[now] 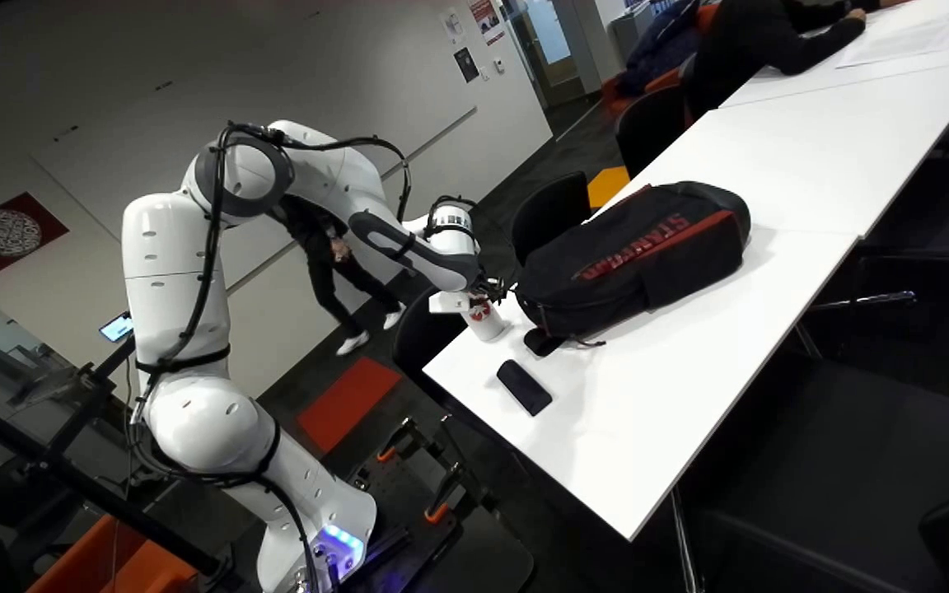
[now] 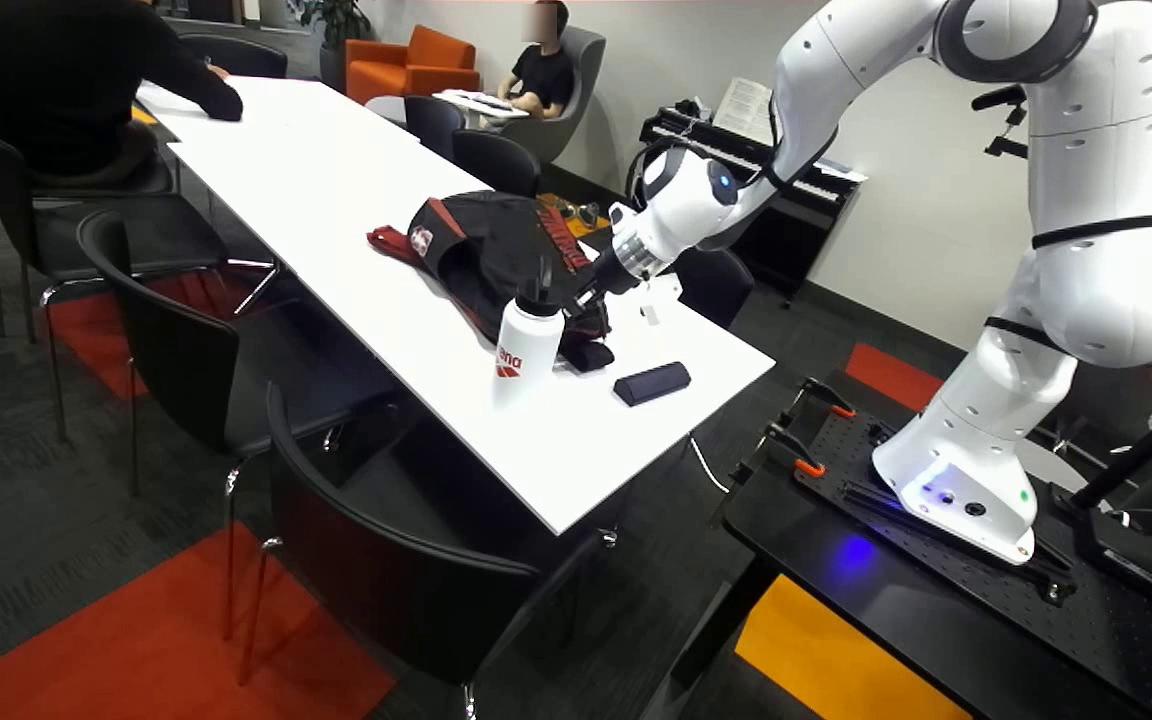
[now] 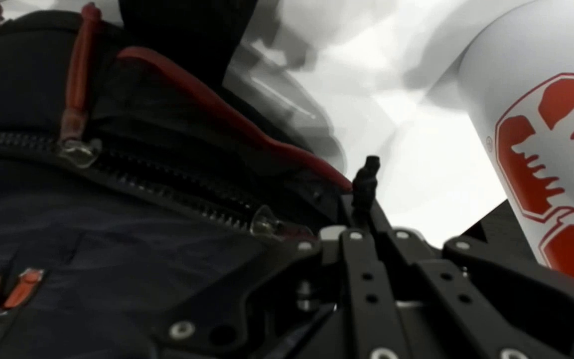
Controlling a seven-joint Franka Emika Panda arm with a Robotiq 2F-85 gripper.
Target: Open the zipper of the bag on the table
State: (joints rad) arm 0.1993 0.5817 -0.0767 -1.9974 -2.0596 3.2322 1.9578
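The black bag [image 1: 635, 272] with red lettering lies on the white table [image 1: 647, 436]; it also shows in an exterior view [image 2: 506, 235] and the wrist view [image 3: 132, 269]. In the wrist view the zipper [image 3: 167, 192] crosses the bag's end; its teeth stand apart between two sliders. A red pull [image 3: 75, 85] hangs from the left slider. The right slider [image 3: 264, 222] and its dark red pull lie beside my gripper, partly hidden by it. My gripper [image 3: 364, 212] is at the bag's end, jaws together. A black lumpy piece shows at the fingertips; I cannot tell whether it is held.
A white bottle [image 2: 526, 345] with a red logo stands close to the gripper; it fills the right of the wrist view [image 3: 551, 139]. A dark flat case [image 1: 524, 387] lies near the table's end. Chairs line the table, and a person sits at its far part.
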